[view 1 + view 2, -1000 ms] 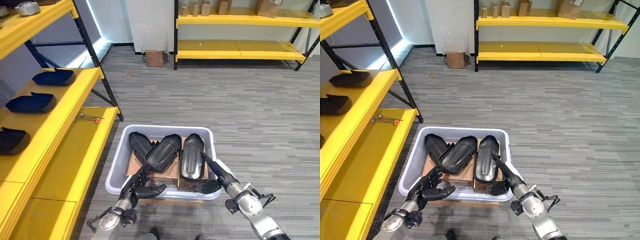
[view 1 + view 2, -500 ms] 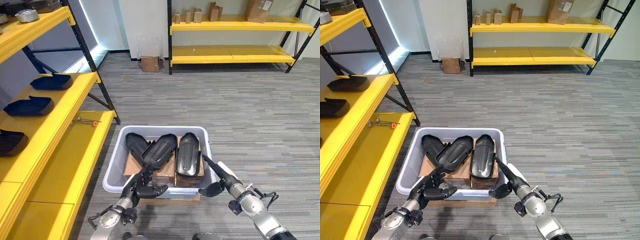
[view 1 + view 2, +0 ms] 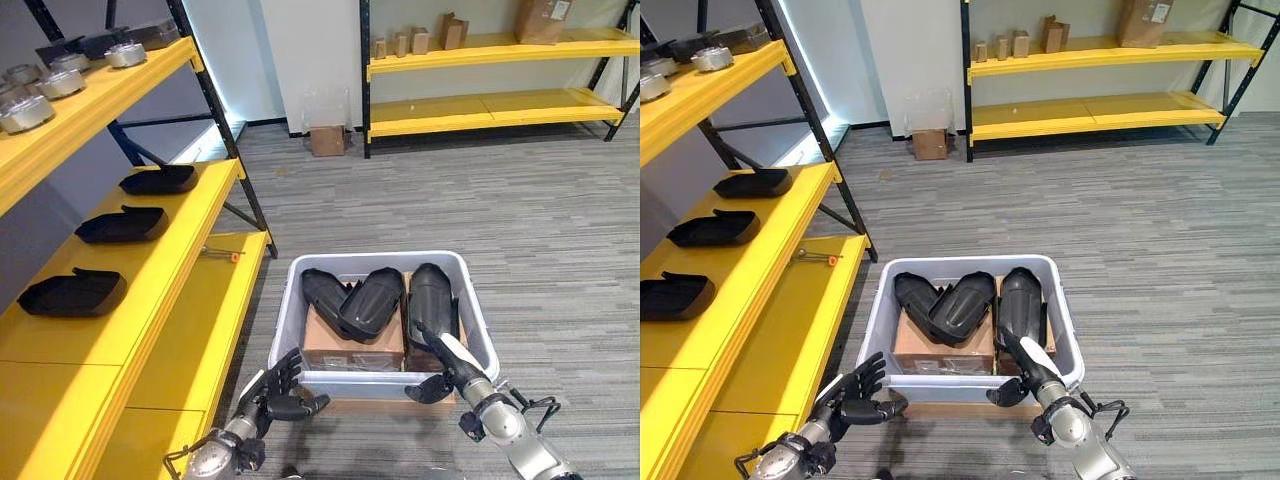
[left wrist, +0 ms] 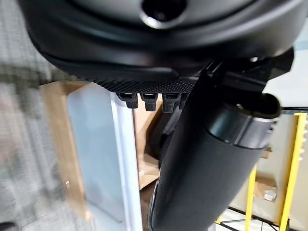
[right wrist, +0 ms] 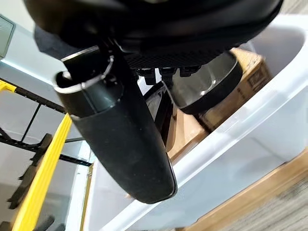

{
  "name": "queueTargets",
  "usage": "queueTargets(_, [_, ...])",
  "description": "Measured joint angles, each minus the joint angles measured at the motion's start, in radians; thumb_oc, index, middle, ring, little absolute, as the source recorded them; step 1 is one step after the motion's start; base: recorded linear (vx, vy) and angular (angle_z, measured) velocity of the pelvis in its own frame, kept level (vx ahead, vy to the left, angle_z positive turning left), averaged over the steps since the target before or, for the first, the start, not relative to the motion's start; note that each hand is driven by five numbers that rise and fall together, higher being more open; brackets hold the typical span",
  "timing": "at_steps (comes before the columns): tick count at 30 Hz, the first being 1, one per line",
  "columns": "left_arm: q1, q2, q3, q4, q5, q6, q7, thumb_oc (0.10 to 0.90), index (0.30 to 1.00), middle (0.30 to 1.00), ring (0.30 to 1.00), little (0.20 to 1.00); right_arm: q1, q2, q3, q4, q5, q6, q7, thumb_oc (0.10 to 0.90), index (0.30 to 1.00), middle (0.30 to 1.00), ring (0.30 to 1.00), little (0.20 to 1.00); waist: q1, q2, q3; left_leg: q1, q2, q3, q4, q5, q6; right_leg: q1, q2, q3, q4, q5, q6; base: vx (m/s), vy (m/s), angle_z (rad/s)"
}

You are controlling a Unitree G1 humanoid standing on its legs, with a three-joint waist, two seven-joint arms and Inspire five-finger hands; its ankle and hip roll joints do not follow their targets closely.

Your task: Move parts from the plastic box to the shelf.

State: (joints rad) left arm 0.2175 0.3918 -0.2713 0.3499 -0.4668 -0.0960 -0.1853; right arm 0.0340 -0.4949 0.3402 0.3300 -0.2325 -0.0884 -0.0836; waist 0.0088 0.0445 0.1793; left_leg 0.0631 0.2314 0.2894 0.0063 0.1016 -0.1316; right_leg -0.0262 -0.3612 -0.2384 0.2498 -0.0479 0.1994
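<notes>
Silver-grey arms, dark left hand, dark right hand, white cover on back of hand

We see the plastic box on cardboard, just right of the shelf. Three parts lie in it on cardboard boxes. More parts sit on the shelf.

No legible text, labels or numbers on anything
</notes>
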Motion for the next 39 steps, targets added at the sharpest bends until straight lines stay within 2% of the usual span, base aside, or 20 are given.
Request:
queueTargets(3, [-0.006, 0.000, 0.002, -0.009, 0.000, -0.001, 0.001, 0.900, 1.000, 1.000, 1.000, 1.000, -0.003, 0.000, 0.000, 0.000, -0.009, -0.005, -0.078, 0.900, 1.000, 1.000, 1.000, 1.000, 0.019, -0.003, 0.004, -0.029, 0.010, 0.000, -0.007, 0.011, -0.001, 0.000, 0.013, -0.019, -0.048, 0.030, 0.000, -0.05, -0.041, 0.04])
queueTargets(9, [-0.010, -0.001, 0.003, -0.018, -0.002, -0.008, 0.000, 0.900, 1.000, 1.000, 1.000, 1.000, -0.062, -0.015, -0.002, -0.017, -0.040, -0.021, -0.182, 0.900, 1.000, 1.000, 1.000, 1.000, 0.052, -0.007, 0.052, -0.049, 0.019, -0.004, -0.010, 0.022, 0.000, 0.014, 0.033, -0.036, -0.105, 0.074, -0.001, -0.02, -0.038, 0.03])
queueTargets(15, [-0.010, -0.001, 0.006, -0.037, -0.030, -0.003, -0.002, 0.900, 1.000, 1.000, 1.000, 1.000, -0.168, -0.026, -0.057, -0.062, -0.015, -0.059, -0.291, 0.900, 1.000, 1.000, 1.000, 1.000, 0.074, -0.005, 0.064, -0.046, 0.028, -0.014, -0.010, 0.026, -0.008, 0.042, 0.048, -0.056, -0.129, 0.079, -0.002, 0.03, -0.018, 0.05])
queueTargets(19, [-0.031, -0.001, 0.001, -0.038, -0.040, 0.004, -0.001, 0.900, 1.000, 1.000, 1.000, 1.000, -0.232, -0.023, -0.107, -0.062, 0.050, -0.068, -0.302, 0.900, 1.000, 1.000, 1.000, 1.000, 0.076, 0.001, 0.071, -0.042, 0.028, -0.020, -0.009, 0.025, -0.007, 0.058, 0.048, -0.067, -0.135, 0.078, -0.002, 0.06, 0.012, 0.07])
queueTargets(22, [-0.042, -0.001, -0.001, -0.038, -0.040, 0.007, -0.001, 0.900, 1.000, 1.000, 1.000, 1.000, -0.242, -0.021, -0.122, -0.062, 0.051, -0.068, -0.301, 0.900, 1.000, 1.000, 1.000, 1.000, 0.076, 0.002, 0.073, -0.037, 0.028, -0.022, -0.005, 0.022, -0.007, 0.069, 0.048, -0.070, -0.138, 0.078, -0.002, 0.06, 0.017, 0.02])
queueTargets(27, [-0.054, 0.007, -0.014, -0.039, -0.040, 0.007, -0.001, 0.900, 1.000, 1.000, 1.000, 1.000, -0.263, -0.023, -0.121, -0.046, 0.047, -0.025, -0.297, 0.900, 1.000, 1.000, 1.000, 1.000, 0.076, 0.013, 0.090, -0.029, 0.028, -0.021, 0.008, 0.011, -0.004, 0.077, 0.045, -0.067, -0.134, 0.078, -0.003, 0.03, 0.011, -0.02])
queueTargets(30, [-0.073, 0.030, -0.039, -0.040, -0.041, 0.010, -0.001, 0.900, 1.000, 1.000, 1.000, 1.000, -0.289, -0.034, -0.120, -0.033, 0.038, 0.008, -0.292, 0.900, 1.000, 1.000, 1.000, 1.000, 0.076, 0.029, 0.116, -0.038, 0.029, -0.022, 0.014, 0.011, -0.005, 0.064, 0.042, -0.064, -0.118, 0.075, -0.007, -0.05, 0.016, -0.01])
queueTargets(35, [-0.116, 0.040, -0.049, -0.041, -0.087, 0.004, 0.005, 0.900, 1.000, 1.000, 1.000, 1.000, -0.392, -0.072, -0.077, 0.063, 0.027, 0.052, -0.260, 0.900, 1.000, 1.000, 1.000, 1.000, 0.080, 0.044, 0.159, -0.117, 0.030, -0.027, 0.062, 0.011, -0.003, -0.030, 0.027, -0.046, -0.051, 0.065, -0.012, -0.17, -0.001, -0.01])
queueTargets(37, [-0.153, 0.040, -0.052, -0.044, -0.086, -0.024, 0.060, 0.900, 1.000, 1.000, 1.000, 1.000, -0.438, -0.084, -0.075, 0.096, 0.005, 0.072, -0.251, 0.900, 1.000, 1.000, 1.000, 1.000, 0.081, 0.052, 0.201, -0.157, 0.030, -0.039, 0.079, 0.015, -0.003, -0.071, 0.023, -0.043, -0.022, 0.064, -0.014, -0.14, -0.044, 0.08])
queueTargets(39, [-0.201, 0.040, -0.038, -0.051, -0.085, -0.106, 0.182, 0.900, 1.000, 1.000, 1.000, 1.000, -0.490, -0.091, -0.069, 0.145, 0.004, 0.095, -0.252, 0.900, 1.000, 1.000, 1.000, 1.000, 0.090, 0.054, 0.251, -0.212, 0.031, -0.055, 0.107, 0.019, 0.000, -0.130, 0.014, -0.042, 0.032, 0.050, -0.023, -0.21, -0.117, 0.11])
